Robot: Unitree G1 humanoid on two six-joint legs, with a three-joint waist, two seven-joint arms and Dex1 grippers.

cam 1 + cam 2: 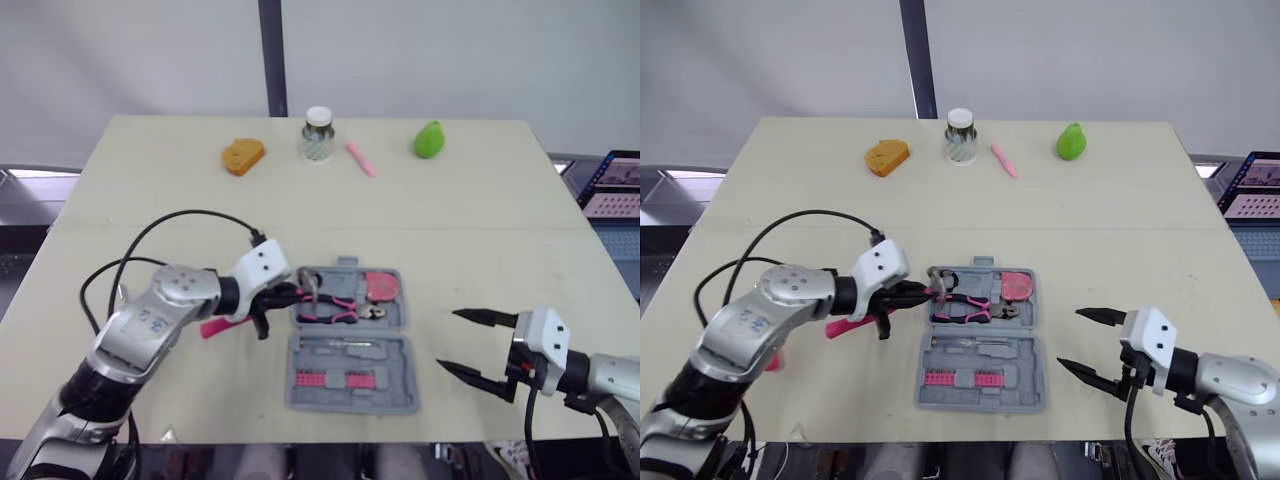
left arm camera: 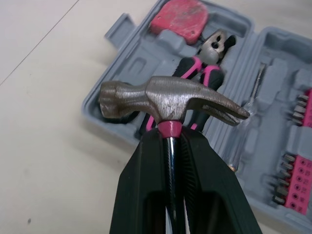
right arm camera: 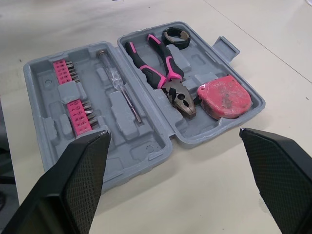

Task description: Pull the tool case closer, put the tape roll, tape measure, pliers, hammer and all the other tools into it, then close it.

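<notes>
The grey tool case (image 1: 392,370) lies open at the table's front middle. Its far half holds pink-handled pliers (image 3: 163,73), a red tape measure (image 3: 223,97) and a black tape roll (image 3: 176,36). A screwdriver (image 3: 122,92) and pink bit holders (image 3: 73,102) fill the near half. My left gripper (image 1: 283,296) is shut on the hammer (image 2: 170,97) just below its steel head, which hovers over the case's left edge. The pink handle (image 1: 215,327) sticks out to the left. To the right of the case my right gripper (image 1: 450,340) stands open and holds nothing.
Along the table's far edge stand an orange object (image 1: 242,156), a glass jar (image 1: 318,135), a pink marker (image 1: 360,158) and a green pear-shaped object (image 1: 429,140). A laptop screen (image 1: 612,185) sits beyond the right edge of the table.
</notes>
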